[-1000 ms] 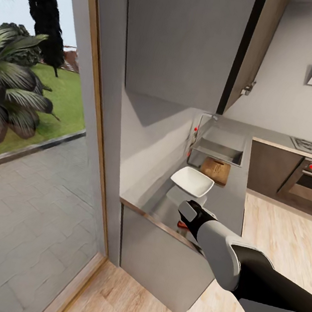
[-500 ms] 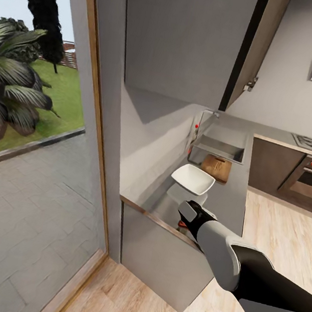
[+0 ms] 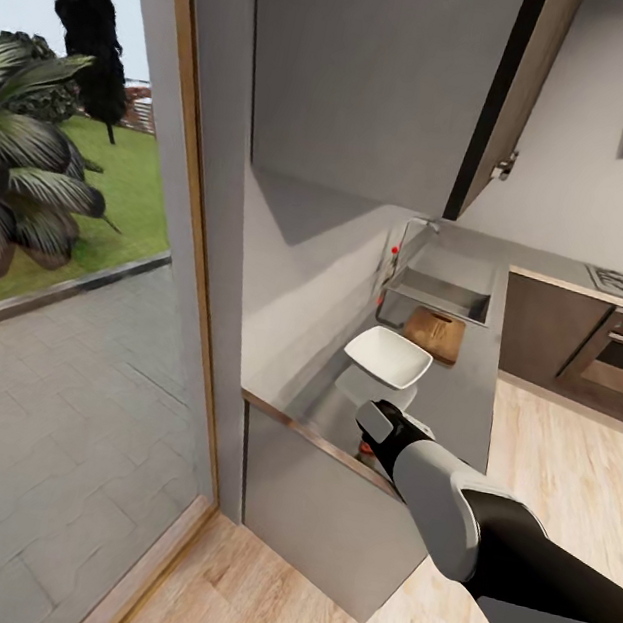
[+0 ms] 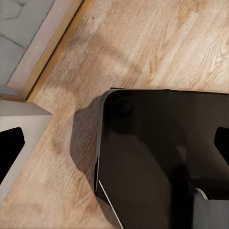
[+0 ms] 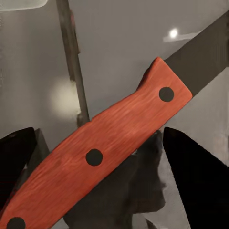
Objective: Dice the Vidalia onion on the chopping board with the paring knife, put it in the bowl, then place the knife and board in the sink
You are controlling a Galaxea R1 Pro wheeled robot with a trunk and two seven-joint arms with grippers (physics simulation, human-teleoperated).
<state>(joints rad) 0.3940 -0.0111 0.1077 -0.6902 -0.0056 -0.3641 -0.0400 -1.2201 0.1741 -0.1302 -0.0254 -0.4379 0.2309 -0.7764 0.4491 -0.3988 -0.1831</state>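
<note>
The right tool [image 5: 102, 157] hangs spread wide around the paring knife [image 5: 95, 152] lying on the table [image 3: 458, 407] near the bowl [image 3: 387, 357], so closing on its handle seems next.

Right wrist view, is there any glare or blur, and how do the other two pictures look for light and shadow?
Right wrist view: the paring knife handle is sharp, while the grey countertop behind carries soft bright glare spots. Head view: even daylight, with a dim shadow under the wall cabinet above the sink. Left wrist view: a soft shadow lies on the wooden floor beside the robot's dark base.
</note>
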